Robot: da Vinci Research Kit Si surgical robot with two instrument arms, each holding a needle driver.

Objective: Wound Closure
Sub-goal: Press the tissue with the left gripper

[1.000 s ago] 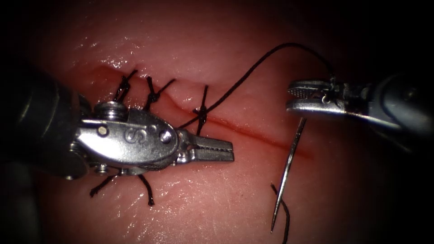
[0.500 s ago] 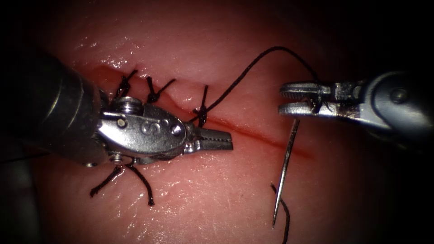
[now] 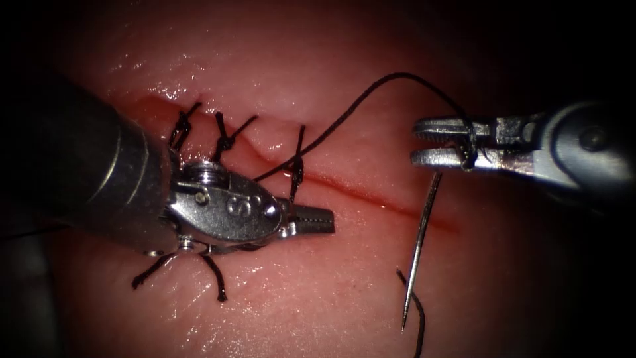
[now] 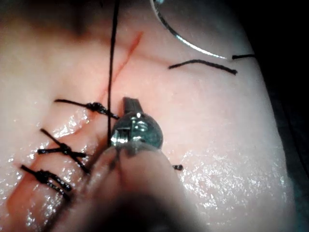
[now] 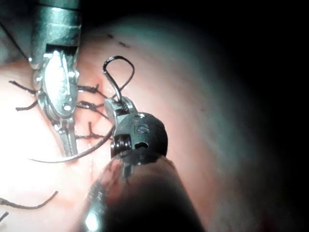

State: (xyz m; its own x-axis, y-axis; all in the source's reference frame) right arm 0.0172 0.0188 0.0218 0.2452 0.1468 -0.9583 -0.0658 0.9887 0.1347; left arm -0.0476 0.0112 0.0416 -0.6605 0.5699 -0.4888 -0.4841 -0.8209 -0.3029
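The needle [image 3: 419, 252] hangs free above the tissue [image 3: 318, 305] on the right of the cut [image 3: 384, 199], point down, not in the tissue. My right tool [image 3: 424, 141] is shut on its thread end, seen close up at the right tool [image 5: 116, 104] with the needle [image 5: 72, 155] curving away. The thread [image 3: 358, 106] arcs from the third stitch [image 3: 295, 166] up and over to the right jaws. My left tool [image 3: 321, 219] lies over the stitched part of the cut, jaws shut on nothing, tips just past that stitch. The left tool [image 4: 130, 104] sits beside the thread [image 4: 112, 58].
Three tied stitches [image 3: 225, 142] cross the left part of the cut, with cut tails [image 3: 215, 275] below the left tool. A loose thread end [image 3: 417, 311] lies on the tissue by the needle's point. Red fluid lines the unstitched cut on the right.
The left tool's shaft has come further into view and its shut jaws have swung slightly left. The right tool with the needle has rolled a little and hardly shifted.
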